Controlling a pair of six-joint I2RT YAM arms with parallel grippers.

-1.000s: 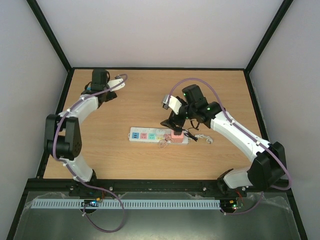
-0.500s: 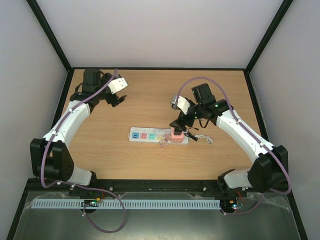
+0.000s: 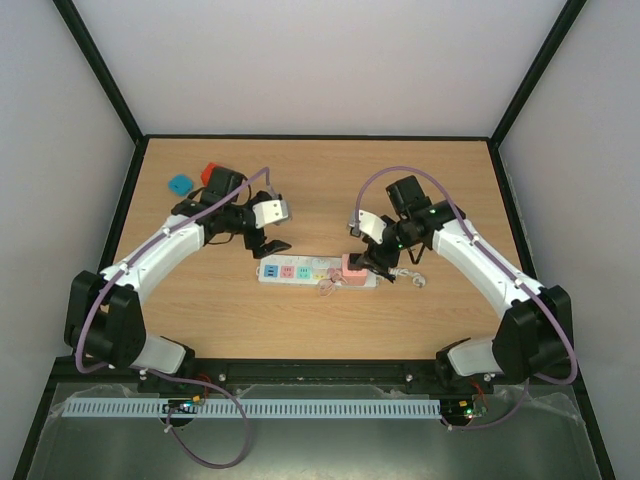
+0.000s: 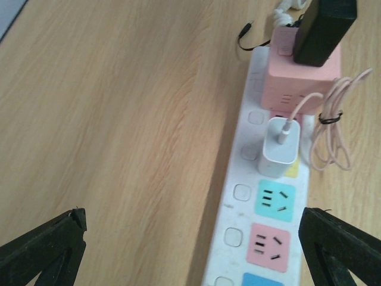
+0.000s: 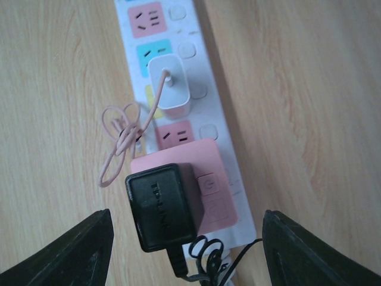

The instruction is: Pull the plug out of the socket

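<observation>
- The right gripper (image 5: pixel 189 253) is spread wide, holding nothing. Its two fingers stand one on each side of the socket's right end, clear of it.
- Between those fingers sits a black plug (image 5: pixel 159 205), pushed into the top of a pink cube adapter (image 5: pixel 213 179).
- The pink cube adapter is seated on the right end of the socket (image 4: pixel 229 214). A thin black cord (image 5: pixel 205 262) trails off past that end.
- Next along the socket toward its middle, a white charger (image 5: pixel 169 86) stands plugged in. Its pink cable (image 5: pixel 119 143) is bundled in loops on the wood just beside the socket's near edge.
- The left gripper (image 3: pixel 272 245) is also wide open and empty. It hangs by the socket's left end, on its far side, without touching it.
- Under that gripper's camera, the socket's teal, pink and blue outlet faces are free.
- The socket lies flat near the middle of the table (image 3: pixel 300 180), long side running left to right.
- Well apart from the socket, beyond its left end toward the far corner, lie a small blue thing (image 3: pixel 180 183) and a red thing (image 3: pixel 211 171).
</observation>
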